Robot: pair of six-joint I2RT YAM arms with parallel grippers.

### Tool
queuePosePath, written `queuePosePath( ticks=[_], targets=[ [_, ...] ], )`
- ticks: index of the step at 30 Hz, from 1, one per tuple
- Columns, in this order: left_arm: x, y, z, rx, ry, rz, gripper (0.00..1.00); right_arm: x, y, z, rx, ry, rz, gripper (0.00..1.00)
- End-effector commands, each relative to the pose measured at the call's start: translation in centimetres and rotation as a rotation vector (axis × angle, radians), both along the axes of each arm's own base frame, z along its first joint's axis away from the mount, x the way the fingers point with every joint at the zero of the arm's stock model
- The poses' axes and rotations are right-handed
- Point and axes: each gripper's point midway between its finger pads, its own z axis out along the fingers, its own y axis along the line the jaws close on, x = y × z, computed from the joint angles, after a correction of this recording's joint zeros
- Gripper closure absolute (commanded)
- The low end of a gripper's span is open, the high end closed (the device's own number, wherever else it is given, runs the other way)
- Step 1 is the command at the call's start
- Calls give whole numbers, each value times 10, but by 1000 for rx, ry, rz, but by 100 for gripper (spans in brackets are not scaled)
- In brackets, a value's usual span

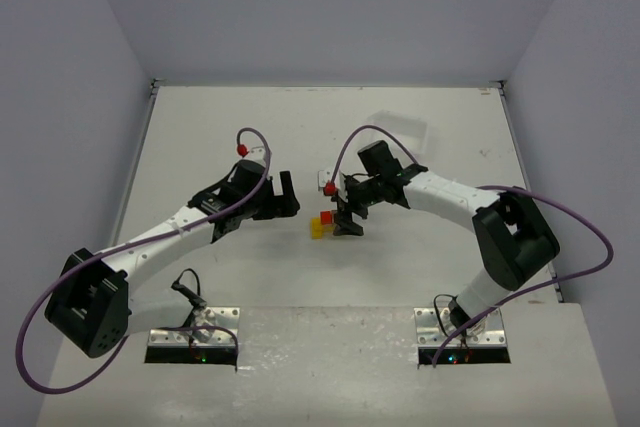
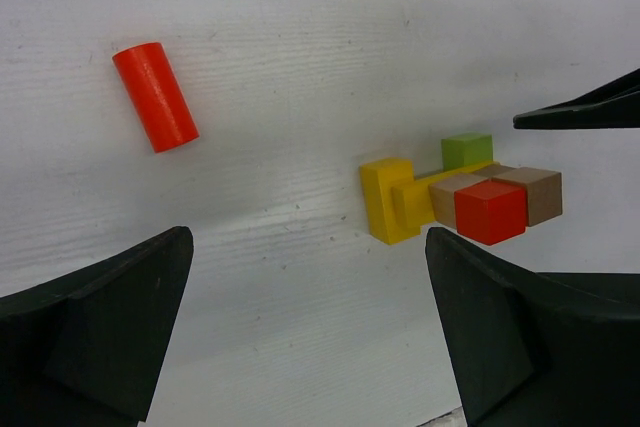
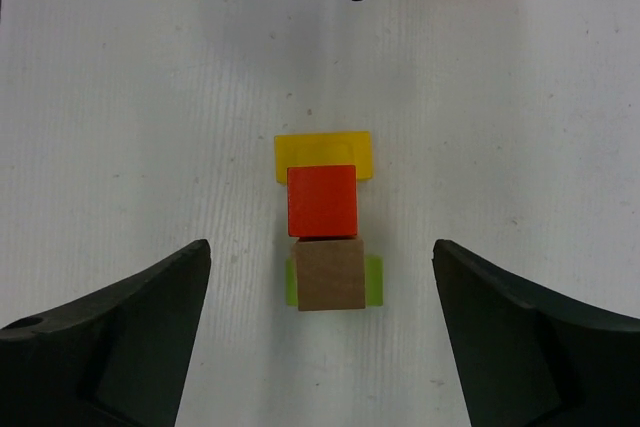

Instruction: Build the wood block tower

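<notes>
Tower (image 3: 322,237) is sitting centred ahead of the right hand (image 1: 348,219), which is gaping wide and empty, hovering nearer it than the released left hand (image 1: 288,195).

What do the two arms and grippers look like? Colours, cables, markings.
Left arm and right arm: white links, bulky black joint housings, a purple cable looping along each, a red cap near the wrist. Left gripper and right gripper: matte black wedge-shaped fingers. No legible markings.
</notes>
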Motion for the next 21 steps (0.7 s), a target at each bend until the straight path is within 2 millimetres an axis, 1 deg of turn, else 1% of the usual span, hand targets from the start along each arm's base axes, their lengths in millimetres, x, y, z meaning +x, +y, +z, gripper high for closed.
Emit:
queuePosePath(
  ticks=[1, 2, 4, 7, 10, 13, 17, 19, 21],
  targets=[
    [14, -5, 20, -32, -48, 9, 0, 3, 9, 33, 53, -61, 41, 3],
    [14, -3, 18, -28, -45, 18, 0, 2, 8, 37, 53, -58, 43, 1],
    [14, -3, 17, -27, -41, 27, 0, -1, 7, 43, 53, -65, 52, 1],
    [13, -1, 17, -31, -27, 54, 0, -5, 8, 59, 79, -105, 87, 1],
    [8, 5, 13, -27, 1, 102, 0, -1, 8, 76, 101, -139, 62, 1],
    [-1, 6, 4, -18, 18, 114, 0, 17, 9, 95, 120, -192, -37, 1],
    [-8, -1, -1, 3, 13, 105, 0, 64, 9, 135, 185, -291, -291, 1],
    [-10, -8, 1, 9, 2, 83, 0, 84, 9, 157, 223, -278, -426, 1],
    [-10, -12, 2, 17, -8, 73, 0, 103, 4, 172, 240, -247, -577, 1]
  ],
)
